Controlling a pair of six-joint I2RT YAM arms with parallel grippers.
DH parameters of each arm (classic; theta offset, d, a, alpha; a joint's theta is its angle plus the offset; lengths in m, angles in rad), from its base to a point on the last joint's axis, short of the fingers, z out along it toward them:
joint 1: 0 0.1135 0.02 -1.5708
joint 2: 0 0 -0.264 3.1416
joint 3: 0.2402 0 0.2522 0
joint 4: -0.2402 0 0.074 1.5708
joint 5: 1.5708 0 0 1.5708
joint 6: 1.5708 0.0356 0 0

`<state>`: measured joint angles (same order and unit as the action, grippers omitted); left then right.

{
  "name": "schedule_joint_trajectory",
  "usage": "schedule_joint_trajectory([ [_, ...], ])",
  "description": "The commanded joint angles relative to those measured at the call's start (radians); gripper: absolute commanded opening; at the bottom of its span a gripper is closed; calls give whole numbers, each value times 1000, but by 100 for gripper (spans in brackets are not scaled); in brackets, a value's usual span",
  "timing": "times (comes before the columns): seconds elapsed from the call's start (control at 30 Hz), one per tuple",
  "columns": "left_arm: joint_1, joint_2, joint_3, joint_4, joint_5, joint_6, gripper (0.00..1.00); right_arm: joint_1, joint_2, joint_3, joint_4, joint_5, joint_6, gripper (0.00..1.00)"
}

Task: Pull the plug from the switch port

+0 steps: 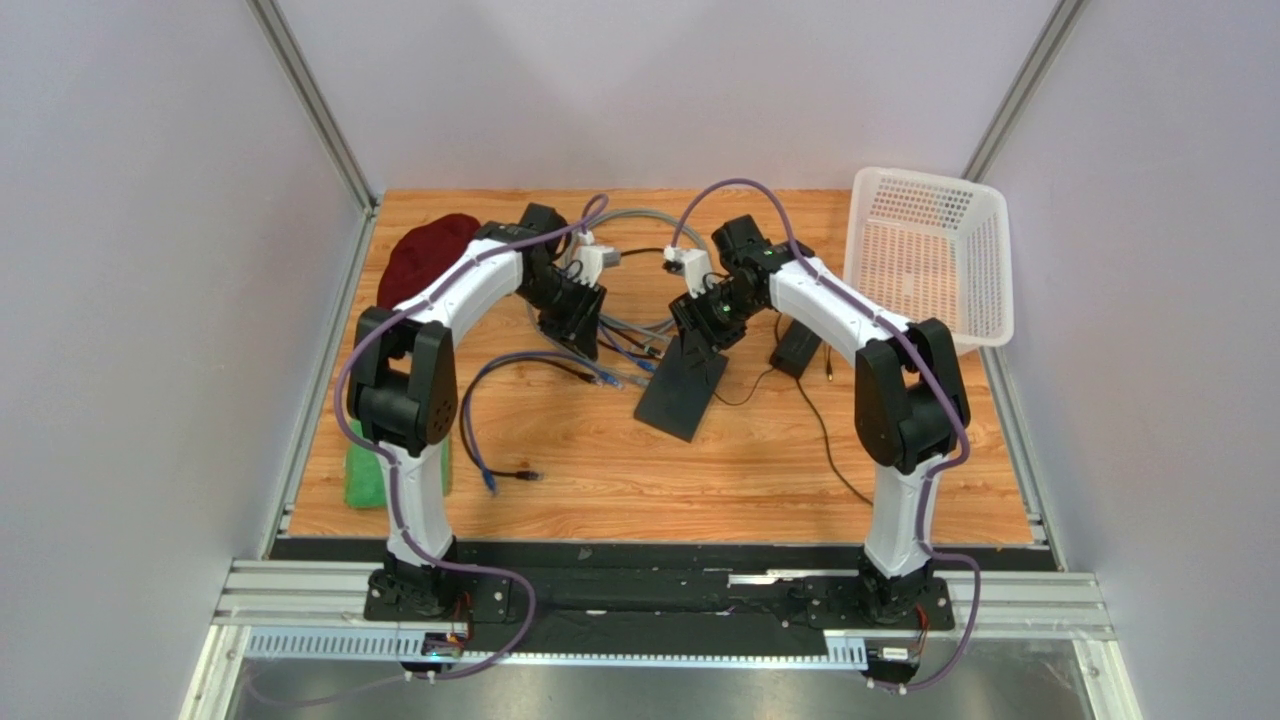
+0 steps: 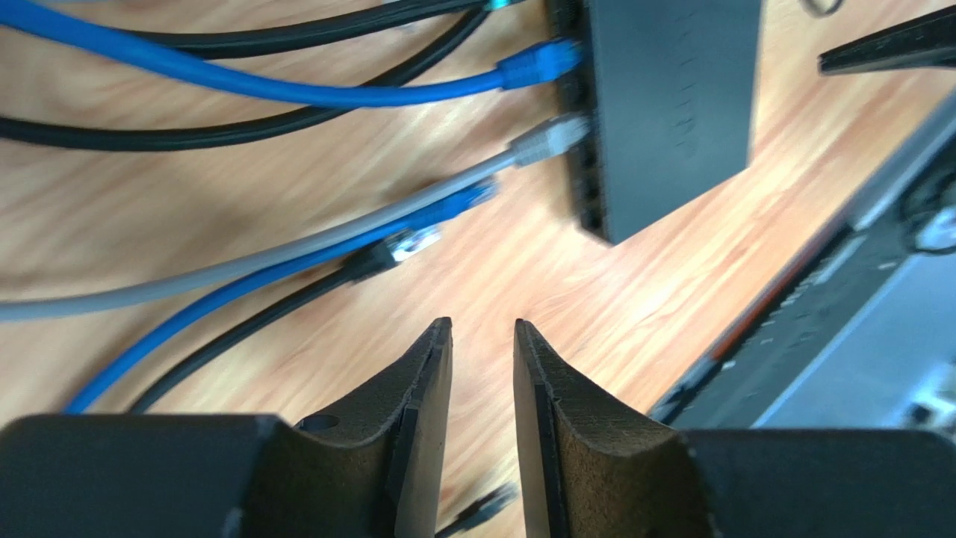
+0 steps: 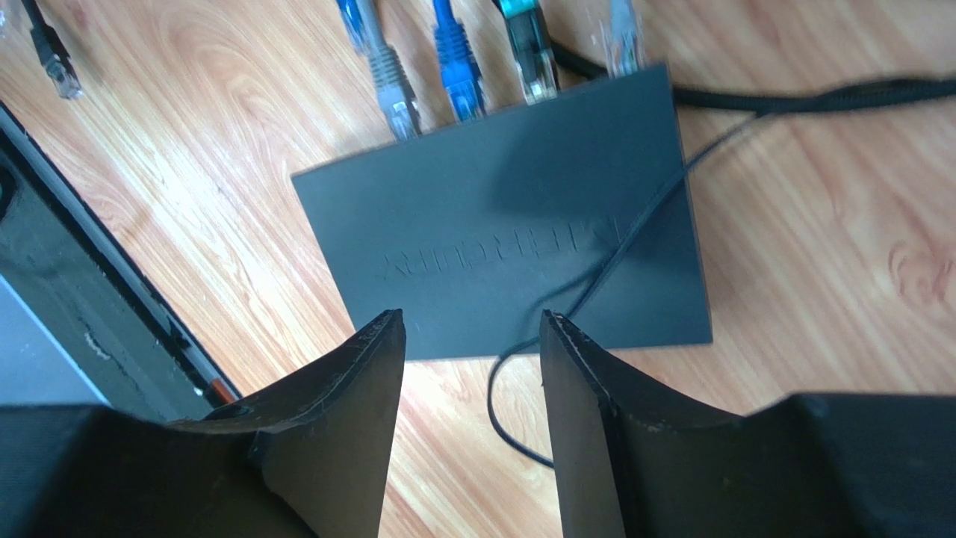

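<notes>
Near the switch, the left gripper and right gripper hang with jaws apart, empty. Nothing pins the switch down, so pulling a plug may drag it along.

Thin matte black switch flat on the table, blue plug and grey plug in its narrow-edge sockets.

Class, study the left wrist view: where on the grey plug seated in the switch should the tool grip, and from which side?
Probably the grey plug, on its body just outside the switch, not the limp cable. Come from above, pinching its two sides: it lies flat along the table and the neighbouring blue plug leaves a gap.
</notes>
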<state>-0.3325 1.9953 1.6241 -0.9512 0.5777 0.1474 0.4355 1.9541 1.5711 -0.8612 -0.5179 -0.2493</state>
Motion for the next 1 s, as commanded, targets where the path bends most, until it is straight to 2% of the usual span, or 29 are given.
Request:
schedule_joint_trajectory([
  [0.0, -7, -55, 16, -117, -139, 165, 37, 42, 22, 41, 53, 22, 21, 52],
  [0.33, -3, -127, -81, 26, -314, 568, 39, 58, 60, 17, 54, 41, 25, 52],
  [0.43, -3, -125, -92, 60, -335, 639, 39, 58, 60, 15, 51, 39, 25, 52],
  [0.97, -3, 26, -38, 15, -291, 725, 38, 57, 5, -36, 44, 56, 13, 52],
])
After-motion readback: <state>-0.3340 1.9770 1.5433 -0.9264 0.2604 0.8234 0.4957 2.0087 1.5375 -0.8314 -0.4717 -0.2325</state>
